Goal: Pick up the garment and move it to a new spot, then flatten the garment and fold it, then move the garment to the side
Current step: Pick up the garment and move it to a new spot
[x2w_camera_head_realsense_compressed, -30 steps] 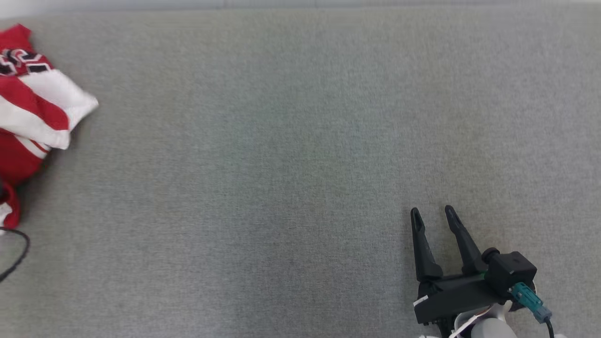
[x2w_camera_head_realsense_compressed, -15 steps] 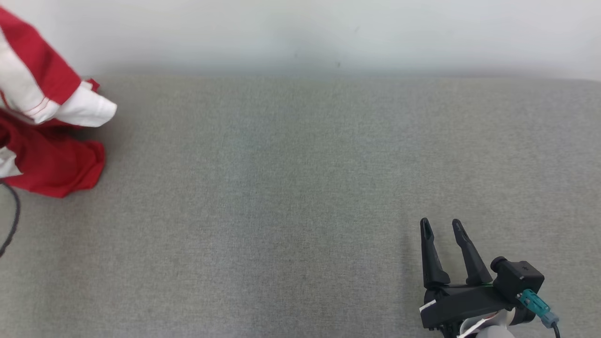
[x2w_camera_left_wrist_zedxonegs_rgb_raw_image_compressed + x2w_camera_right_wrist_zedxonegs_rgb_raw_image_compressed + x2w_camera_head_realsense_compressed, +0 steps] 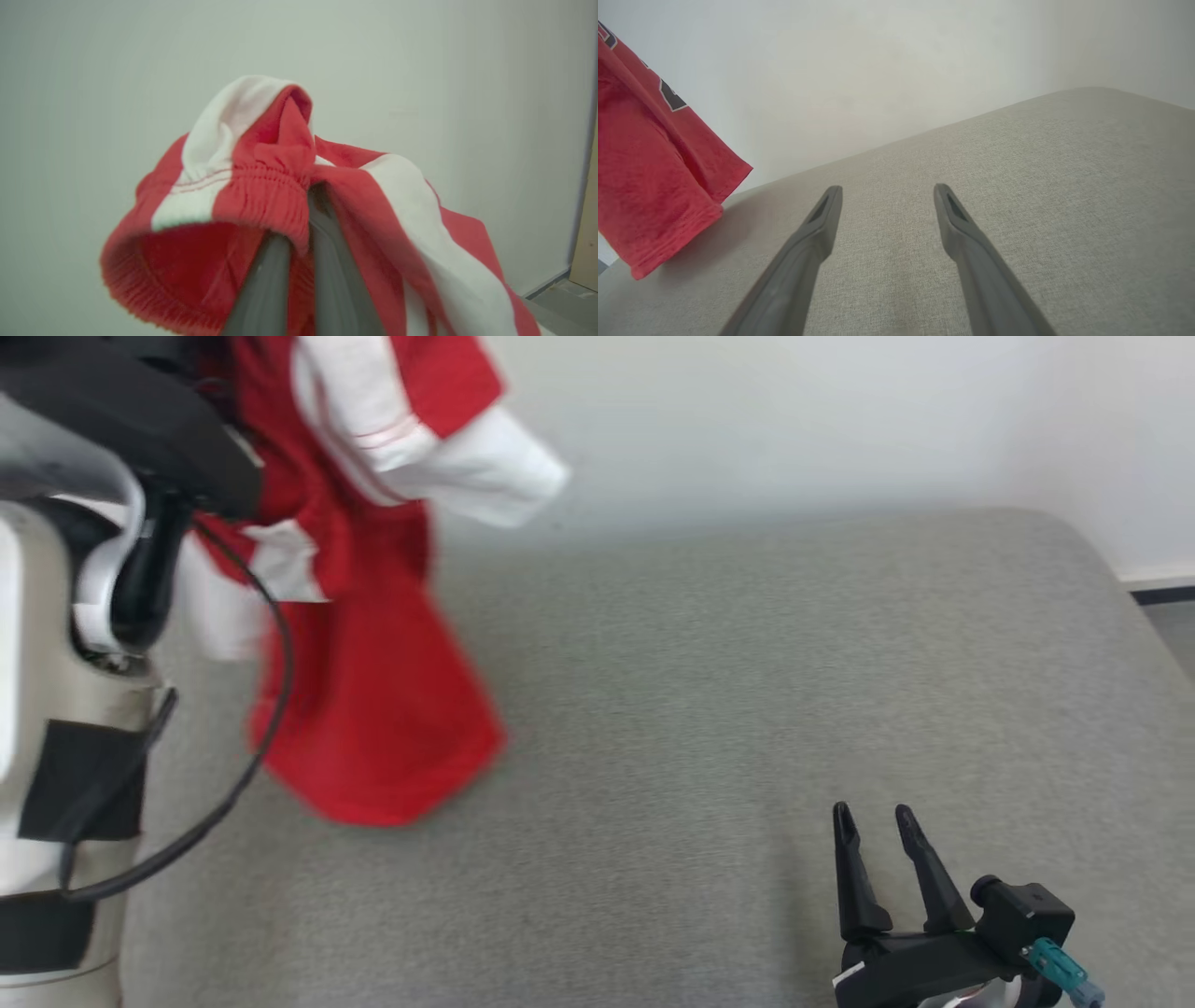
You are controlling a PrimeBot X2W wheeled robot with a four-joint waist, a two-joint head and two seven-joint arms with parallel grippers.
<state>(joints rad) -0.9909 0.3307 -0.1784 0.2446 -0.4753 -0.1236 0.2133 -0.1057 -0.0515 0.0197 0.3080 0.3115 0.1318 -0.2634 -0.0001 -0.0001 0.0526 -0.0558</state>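
The garment (image 3: pixel 373 709) is red with white stripes and hangs in the air at the upper left of the head view, its lower hem just over the grey padded surface (image 3: pixel 747 691). In the left wrist view my left gripper (image 3: pixel 301 233) is shut on the garment (image 3: pixel 261 196) at its gathered elastic band, and cloth drapes over both fingers. My pale left arm (image 3: pixel 65 616) stands at the left edge. My right gripper (image 3: pixel 875 817) rests low at the lower right, open, with nothing between its fingers (image 3: pixel 822 219). The garment (image 3: pixel 649 177) hangs at the far left of the right wrist view.
A white wall (image 3: pixel 840 411) rises behind the grey surface. The surface's rounded right edge drops to the floor (image 3: pixel 1176 625). A black cable (image 3: pixel 271 709) loops from my left arm in front of the garment.
The garment has been lifted off the surface and now hangs from my left gripper, farther right in view. The head camera has tilted up and turned. My right gripper stays open.
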